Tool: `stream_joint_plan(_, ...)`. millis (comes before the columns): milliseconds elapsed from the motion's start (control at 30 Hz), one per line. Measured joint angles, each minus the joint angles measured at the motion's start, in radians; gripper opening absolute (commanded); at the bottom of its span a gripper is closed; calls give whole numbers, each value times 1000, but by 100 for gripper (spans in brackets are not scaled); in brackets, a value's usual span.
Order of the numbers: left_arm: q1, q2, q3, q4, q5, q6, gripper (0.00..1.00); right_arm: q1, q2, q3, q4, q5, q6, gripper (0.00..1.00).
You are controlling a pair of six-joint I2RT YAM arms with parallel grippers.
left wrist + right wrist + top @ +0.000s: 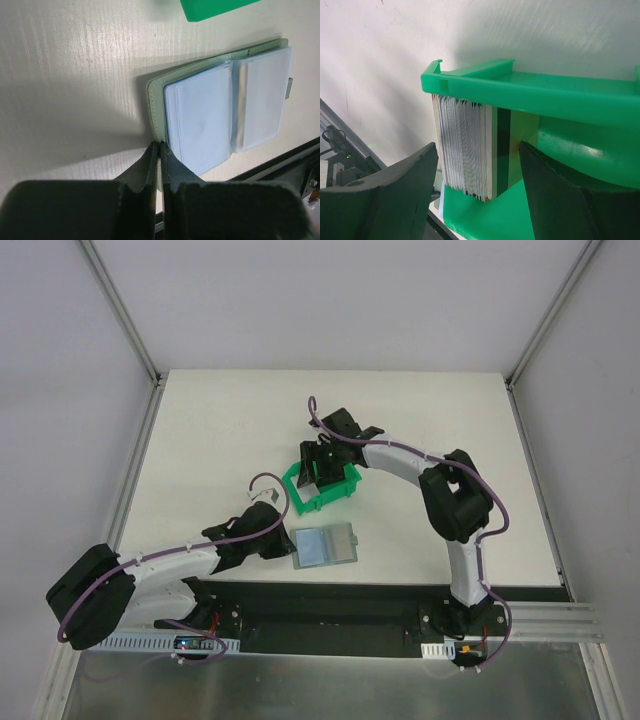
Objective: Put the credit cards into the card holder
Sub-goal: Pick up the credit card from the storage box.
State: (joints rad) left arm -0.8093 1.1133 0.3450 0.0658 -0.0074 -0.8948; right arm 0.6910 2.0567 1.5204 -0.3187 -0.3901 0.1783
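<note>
The card holder (327, 545) lies open near the table's front edge, its clear inner pockets (220, 115) facing up and holding nothing I can see. My left gripper (160, 149) is shut on the edge of its grey-green cover, at the holder's left side (290, 546). The credit cards (470, 150) stand on edge as a thick stack inside the green bin (545, 90); the outermost card shows a dark stripe. My right gripper (479, 165) is open and reaches down into the bin (340, 490), one finger on each side of the stack without touching it.
The green bin stands just behind the card holder, a corner of it showing in the left wrist view (210, 9). A black base rail (330, 600) runs along the near table edge, right below the holder.
</note>
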Motion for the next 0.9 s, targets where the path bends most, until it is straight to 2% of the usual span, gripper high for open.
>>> stream_joint_plan(433, 0, 5, 0, 2, 0, 3, 0, -2, 0, 0, 25, -45, 4, 47)
stream_joint_plan(600, 0, 5, 0, 2, 0, 5, 0, -2, -2, -8, 35, -45, 4, 34)
stream_joint_plan(900, 0, 6, 0, 3, 0, 6, 0, -2, -20, -29, 42, -41, 4, 25)
